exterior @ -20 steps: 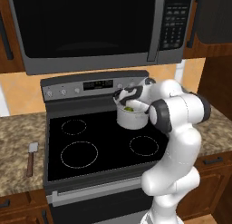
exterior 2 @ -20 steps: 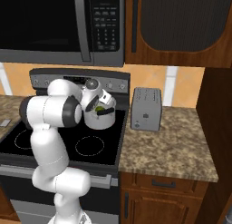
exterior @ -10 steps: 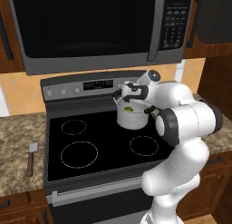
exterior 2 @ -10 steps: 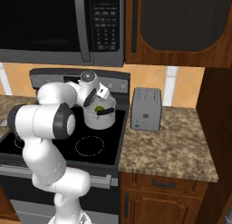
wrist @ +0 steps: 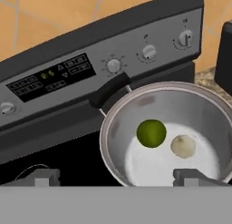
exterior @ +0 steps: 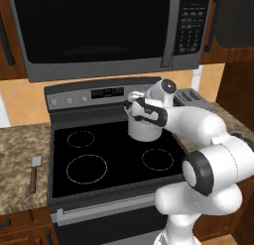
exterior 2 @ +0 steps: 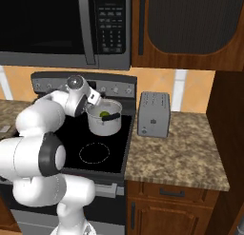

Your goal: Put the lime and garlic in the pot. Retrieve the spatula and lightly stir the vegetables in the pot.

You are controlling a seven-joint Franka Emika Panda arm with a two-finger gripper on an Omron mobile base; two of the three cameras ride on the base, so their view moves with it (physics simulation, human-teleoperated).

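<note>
Lime (wrist: 151,133) and garlic (wrist: 183,146) lie in the pot (wrist: 113,141). The pincer (wrist: 118,177) hangs above, fingers apart, empty. Swinging away low could clip the pot's rim.

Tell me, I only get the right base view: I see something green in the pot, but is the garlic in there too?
Observer: Yes. The hand view shows the garlic lying beside the lime on the floor of the pot, apart from it.
Operator: Is the hand holding anything?
Observer: No. The hand is open over the pot, one fingertip on each side of that view, nothing between them.
Operator: Where is the spatula?
Observer: The left base view shows the spatula on the counter left of the stove.
</note>
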